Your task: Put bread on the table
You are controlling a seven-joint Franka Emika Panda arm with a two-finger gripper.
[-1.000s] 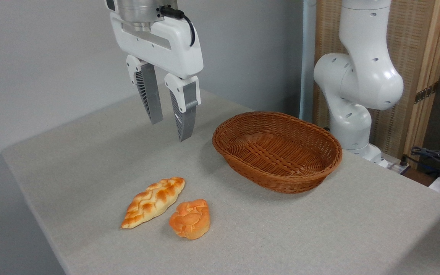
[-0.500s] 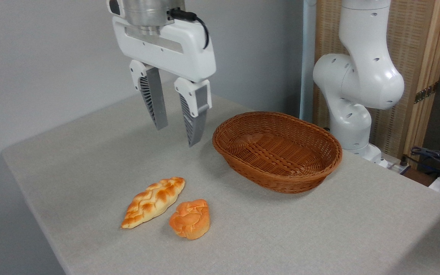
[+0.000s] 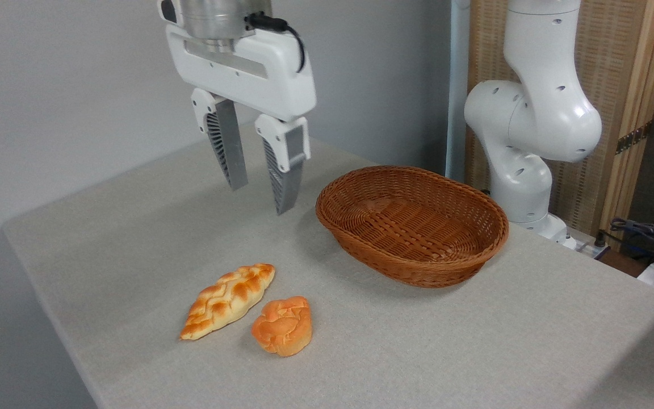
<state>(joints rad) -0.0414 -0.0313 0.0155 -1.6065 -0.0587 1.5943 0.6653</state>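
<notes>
The gripper (image 3: 260,199) is hanging above the table (image 3: 474,341), fingers spread and holding nothing. The bread (image 3: 283,325) is lying on the cloth near the front edge (just beside a braided loaf (image 3: 228,300)). A wicker basket (image 3: 412,224) is sitting to the right, well apart.

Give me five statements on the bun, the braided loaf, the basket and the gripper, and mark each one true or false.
1. The round bun lies on the table. True.
2. The wicker basket holds the braided loaf. False: the basket is empty and the loaf lies on the cloth beside the bun.
3. The gripper is open and holds nothing. True.
4. The gripper touches the bun. False: it hangs in the air, well clear of it.
5. The bun is to the right of the loaf. True.
</notes>
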